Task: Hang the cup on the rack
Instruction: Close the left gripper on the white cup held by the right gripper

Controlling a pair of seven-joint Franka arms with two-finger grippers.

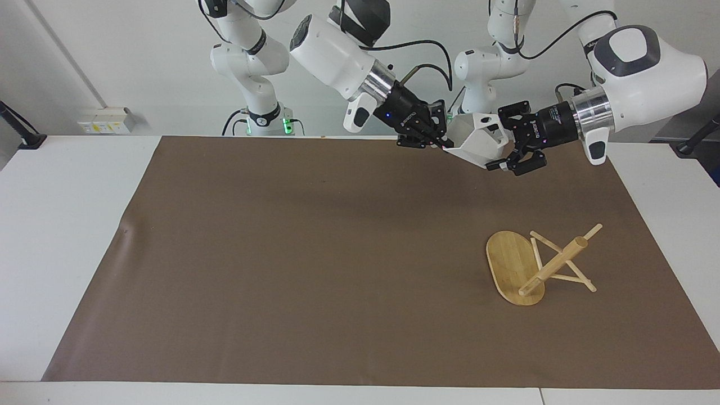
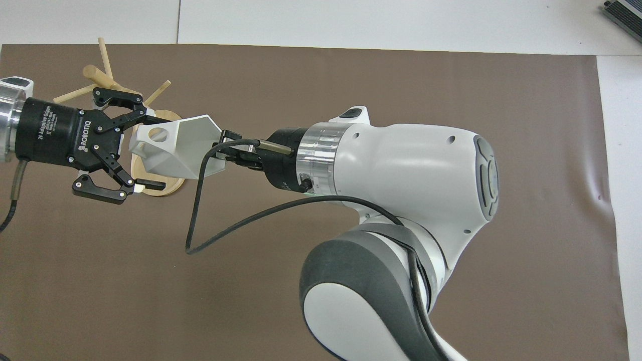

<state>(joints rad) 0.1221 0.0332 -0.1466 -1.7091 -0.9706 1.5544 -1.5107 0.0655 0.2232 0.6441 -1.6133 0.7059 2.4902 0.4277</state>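
Observation:
The white faceted cup (image 1: 472, 140) hangs in the air over the mat's edge nearest the robots, with my right gripper (image 1: 441, 143) shut on its rim. My left gripper (image 1: 498, 144) is open, and its two fingers straddle the cup's handle end; I cannot tell whether they touch it. In the overhead view the cup (image 2: 183, 145) shows the round hole in its handle between the left gripper (image 2: 163, 153) and the right gripper (image 2: 225, 150). The bamboo rack (image 1: 534, 264) stands upright on the mat, toward the left arm's end.
A brown mat (image 1: 281, 253) covers most of the white table (image 1: 62, 236). In the overhead view the right arm's bulky wrist and elbow (image 2: 401, 200) and a hanging cable loop (image 2: 200, 225) hide the mat's middle, and the cup covers part of the rack's base (image 2: 155, 189).

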